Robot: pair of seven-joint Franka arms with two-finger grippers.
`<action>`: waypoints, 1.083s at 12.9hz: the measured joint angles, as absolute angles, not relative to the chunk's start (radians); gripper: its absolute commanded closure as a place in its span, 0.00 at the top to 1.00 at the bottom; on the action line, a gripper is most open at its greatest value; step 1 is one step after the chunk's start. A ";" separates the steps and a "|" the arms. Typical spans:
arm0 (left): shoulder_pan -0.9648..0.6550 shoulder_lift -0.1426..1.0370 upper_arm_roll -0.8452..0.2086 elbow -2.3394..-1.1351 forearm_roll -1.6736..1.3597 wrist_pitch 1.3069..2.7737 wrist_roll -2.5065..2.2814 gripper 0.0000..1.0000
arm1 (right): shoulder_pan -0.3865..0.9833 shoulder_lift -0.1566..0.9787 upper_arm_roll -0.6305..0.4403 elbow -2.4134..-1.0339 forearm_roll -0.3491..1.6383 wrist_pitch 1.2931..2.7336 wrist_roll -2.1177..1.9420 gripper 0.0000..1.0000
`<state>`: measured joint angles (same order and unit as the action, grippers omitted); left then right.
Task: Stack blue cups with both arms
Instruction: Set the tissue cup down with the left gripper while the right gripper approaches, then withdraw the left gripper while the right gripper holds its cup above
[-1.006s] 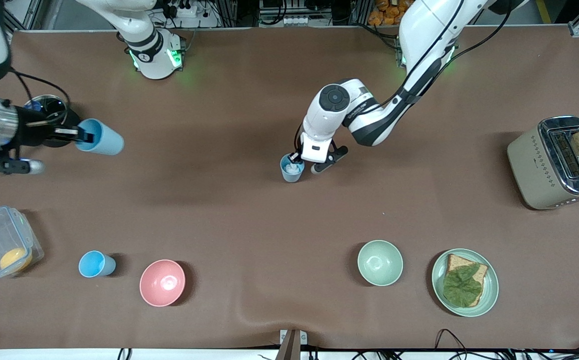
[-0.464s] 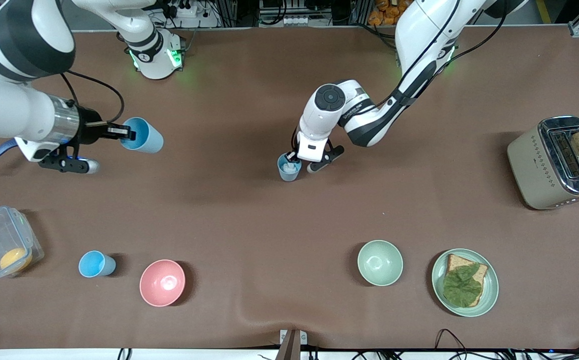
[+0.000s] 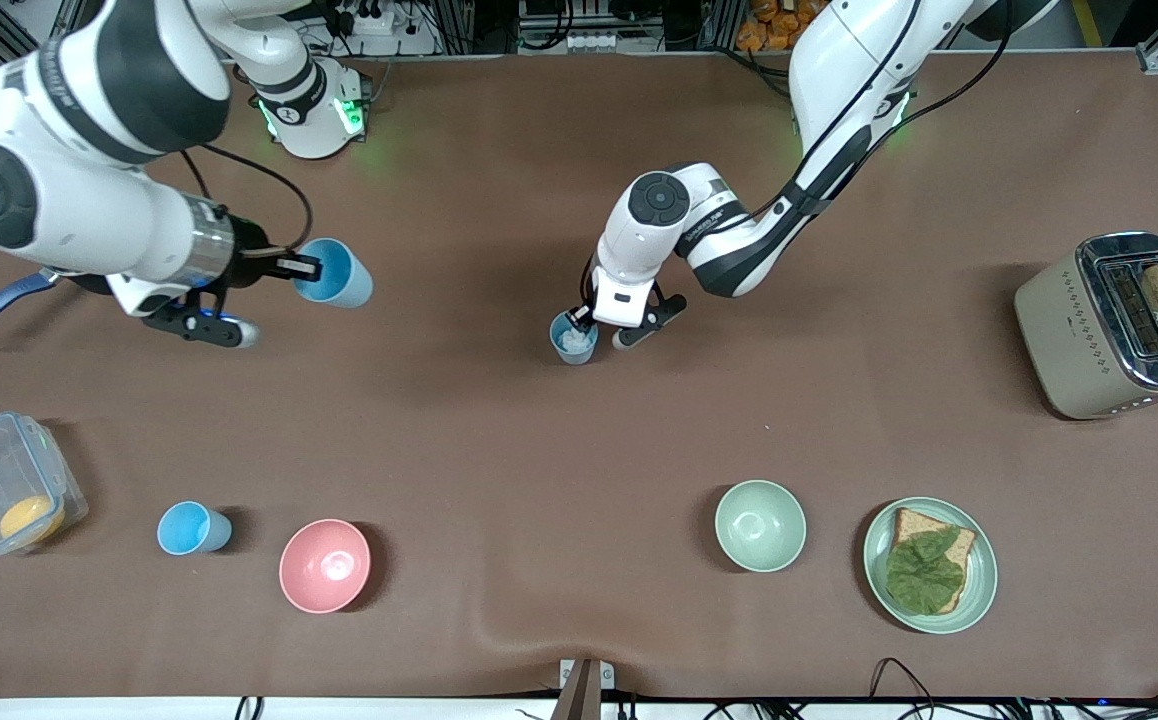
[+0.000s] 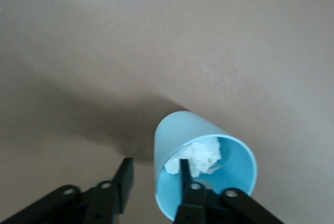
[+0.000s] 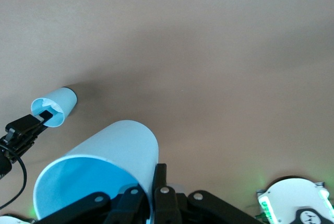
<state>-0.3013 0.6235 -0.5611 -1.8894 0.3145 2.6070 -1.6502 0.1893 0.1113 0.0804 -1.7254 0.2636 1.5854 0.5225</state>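
Right claw (image 3: 301, 268) grips a tilted cup (image 3: 335, 273) over the table (image 3: 499, 440). Left claw (image 3: 579, 322) releases the rim of a paper-stuffed cup (image 3: 573, 338).

The brown table (image 3: 579, 450) carried a toaster (image 3: 1099, 330) at three o'clock, a sandwich plate (image 3: 979, 590) and green bowl (image 3: 760, 525) near five, and a pink bowl (image 3: 325, 565), blue cup (image 3: 191, 528) and plastic box (image 3: 1, 482) around eight.

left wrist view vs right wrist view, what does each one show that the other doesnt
Only the left wrist view shows a close-up of the crumpled white paper inside the cup with paper, with one finger of the left tool inside its rim and one outside.

Only the right wrist view shows the empty cup gripped by the right tool, and a green-lit arm base.

Both show the brown table, the cup with paper and the left tool.
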 measured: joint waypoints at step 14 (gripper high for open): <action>-0.087 0.289 -0.556 -1.699 0.225 2.065 -1.343 1.00 | 0.563 0.157 0.082 -1.953 0.267 2.138 1.020 0.00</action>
